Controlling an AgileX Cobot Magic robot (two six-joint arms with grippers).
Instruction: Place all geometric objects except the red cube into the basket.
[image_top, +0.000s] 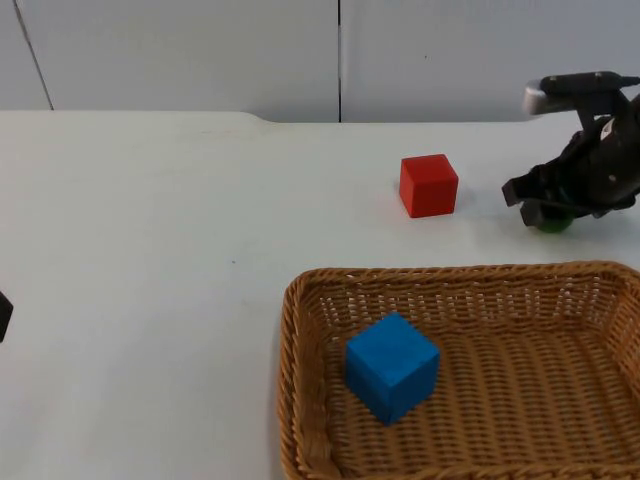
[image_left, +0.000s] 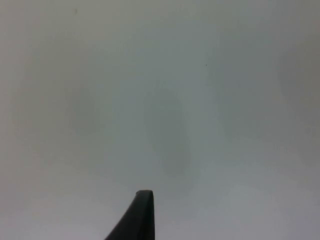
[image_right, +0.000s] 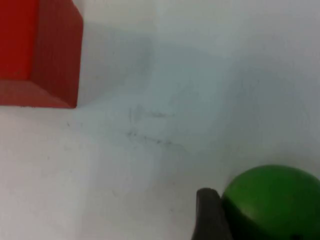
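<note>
A green ball (image_top: 553, 223) lies on the white table just behind the basket's far right rim, to the right of the red cube (image_top: 428, 185). My right gripper (image_top: 547, 212) is down over the ball and shut on it. In the right wrist view one black fingertip (image_right: 207, 212) presses against the side of the green ball (image_right: 272, 202), and the red cube (image_right: 37, 50) stands further off. A blue cube (image_top: 392, 366) lies inside the wicker basket (image_top: 295, 340) on its left side. My left gripper (image_top: 3, 316) waits at the table's left edge.
The basket takes up the front right of the table, its far rim close to the ball. A grey partition wall (image_top: 200, 50) closes the back. Bare white table top (image_top: 150, 250) stretches across the left half.
</note>
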